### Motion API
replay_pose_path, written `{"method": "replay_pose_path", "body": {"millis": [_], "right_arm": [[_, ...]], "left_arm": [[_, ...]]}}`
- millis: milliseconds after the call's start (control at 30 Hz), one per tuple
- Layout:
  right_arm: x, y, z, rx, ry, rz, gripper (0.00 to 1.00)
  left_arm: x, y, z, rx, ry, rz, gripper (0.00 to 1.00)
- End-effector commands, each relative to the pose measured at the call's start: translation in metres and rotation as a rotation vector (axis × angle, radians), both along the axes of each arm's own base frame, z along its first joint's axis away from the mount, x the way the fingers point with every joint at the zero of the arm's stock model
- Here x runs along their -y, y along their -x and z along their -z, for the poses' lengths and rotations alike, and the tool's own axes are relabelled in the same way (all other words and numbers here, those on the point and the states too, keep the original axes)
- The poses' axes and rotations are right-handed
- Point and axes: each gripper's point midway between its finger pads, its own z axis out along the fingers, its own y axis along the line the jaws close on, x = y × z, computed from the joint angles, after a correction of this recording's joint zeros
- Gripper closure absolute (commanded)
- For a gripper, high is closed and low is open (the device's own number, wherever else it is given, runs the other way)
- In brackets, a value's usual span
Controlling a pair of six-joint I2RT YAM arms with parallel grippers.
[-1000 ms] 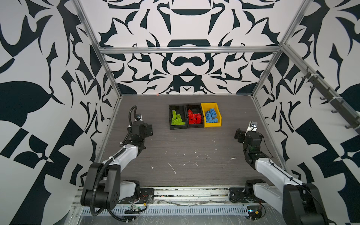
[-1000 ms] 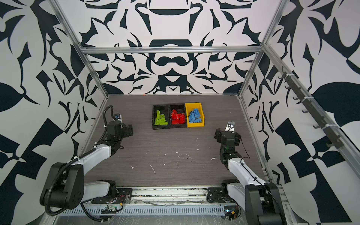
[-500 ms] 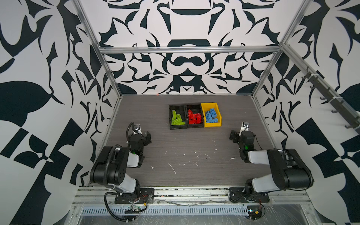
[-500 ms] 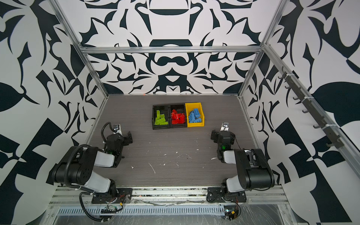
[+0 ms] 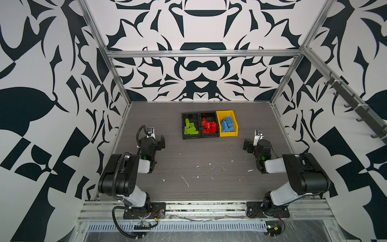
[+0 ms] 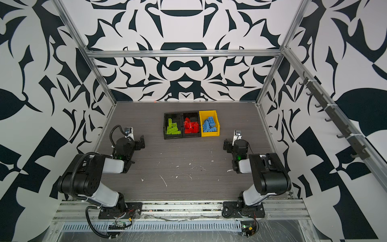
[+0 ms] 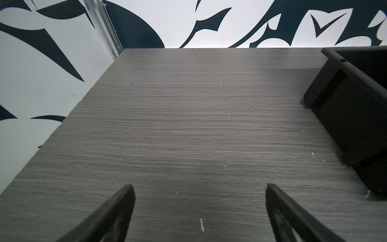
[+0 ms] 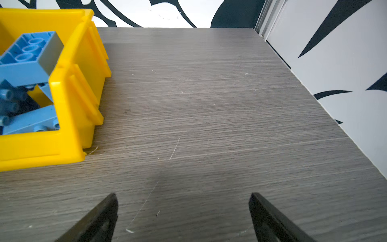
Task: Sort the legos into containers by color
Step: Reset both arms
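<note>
The legos are all in the containers: green legos (image 5: 190,128) in the outer black bin (image 5: 189,137), red legos (image 5: 209,126) in the middle black bin (image 5: 210,136), and blue legos (image 5: 227,125) in the yellow bin (image 5: 228,134). The three bins touch side to side in one row. The row's long axis runs across from one pair of jaws toward the other, while each bin's own long side runs away from the arm bases. In both top views we find no brick loose on the counter (image 5: 205,167), only pale scraps (image 5: 185,181). The piles are too small there for us to rule out a stray colour buried in one.

From the left jaws the outer black bin lies ahead and off to the inner side. The left wrist view catches just its dark wall. From the right jaws the yellow bin lies ahead and to the inner side, near. There one blue brick (image 8: 27,56) sits propped at a tilt, hollow underside showing.

Both pairs of jaws stand spread wide and empty, with nothing but bare counter between their tips. The left arm (image 5: 125,174) is nearer the greens and the right arm (image 5: 301,174) nearer the blues, with the reds about midway. We judge the sort finished, so no pick seems called for.
</note>
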Motion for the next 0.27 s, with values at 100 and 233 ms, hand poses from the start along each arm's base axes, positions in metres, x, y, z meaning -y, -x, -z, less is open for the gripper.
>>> {"method": "replay_pose_path", "body": {"millis": [100, 233], "right_arm": [[-0.0033, -0.0108, -0.0204, 0.070, 0.000, -0.014, 0.00], [-0.0033, -0.0105, -0.0200, 0.069, 0.001, -0.014, 0.01]], "left_arm": [[0.0025, -0.0030, -0.0049, 0.014, 0.002, 0.018, 0.00], [0.0018, -0.0027, -0.0036, 0.007, 0.003, 0.016, 0.00]]}}
